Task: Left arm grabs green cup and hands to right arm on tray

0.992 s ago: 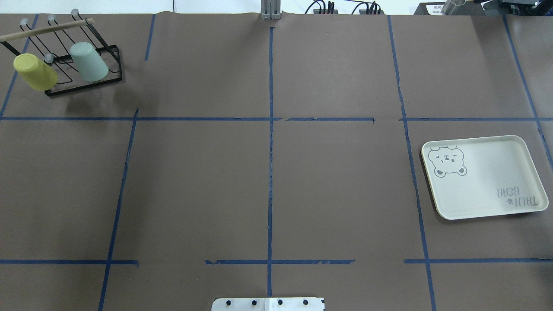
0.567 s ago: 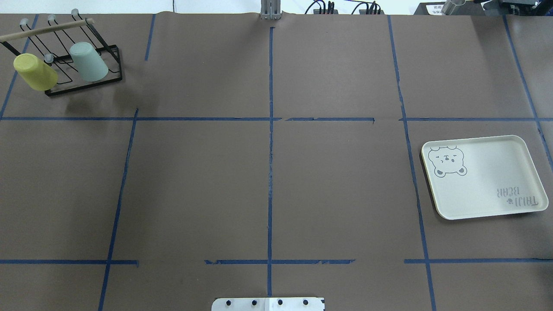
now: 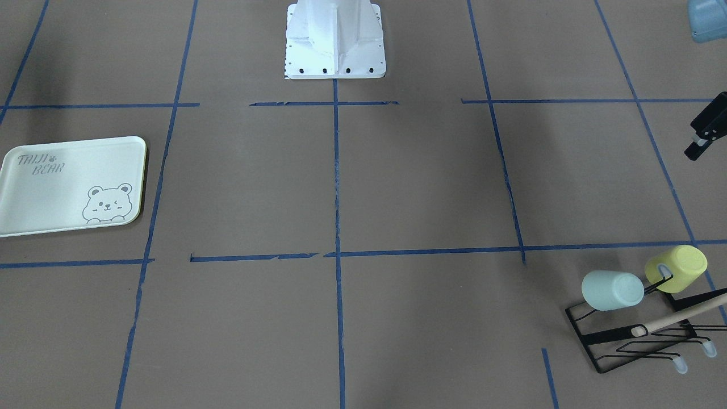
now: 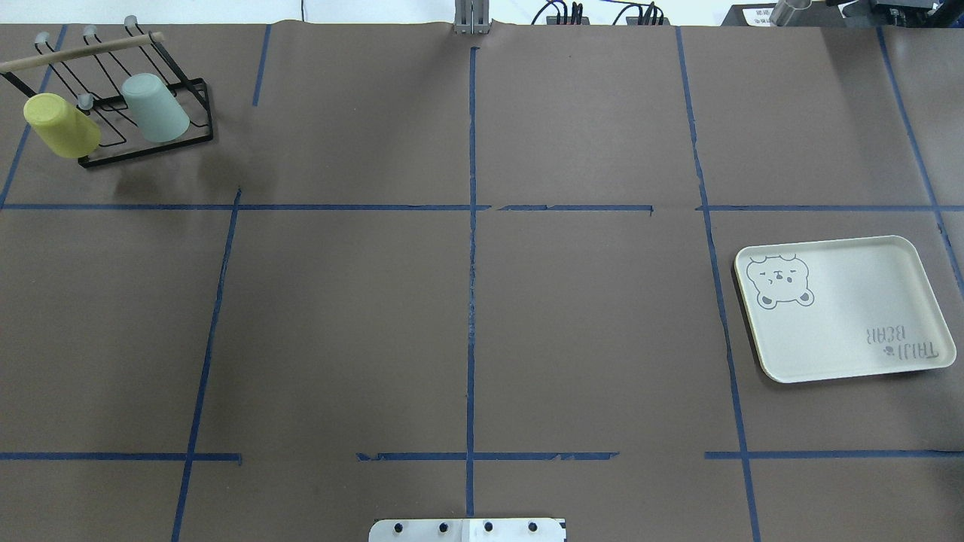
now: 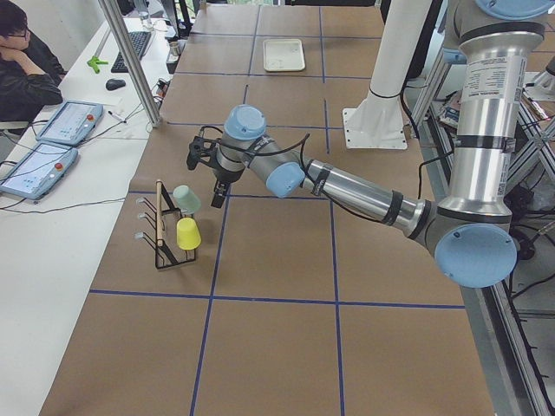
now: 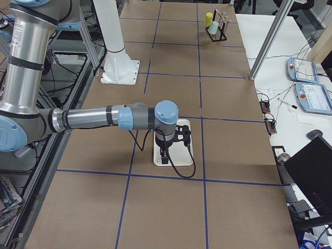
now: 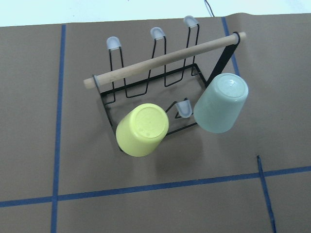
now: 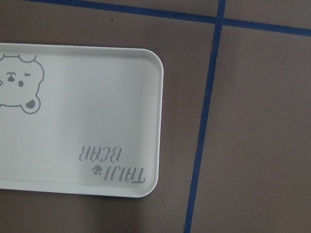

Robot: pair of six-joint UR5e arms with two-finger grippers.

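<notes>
- Rack [image 7: 165,58] on worktop [image 4: 339,301] holds green cup [image 7: 221,104] and yellow cup [image 7: 142,128], both tilted bottom-up.
- Left claw [image 5: 208,173] hovers near rack, right claw [image 6: 165,155] above tray [image 4: 851,316]; cannot tell either's opening.

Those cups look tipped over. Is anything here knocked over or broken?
Nothing stands out. The green cup and yellow cup lean mouth-down on the rack and its prongs, as such racks hold cups. The tray lies flat. Only the blue tape looks ragged, with small gaps.
</notes>
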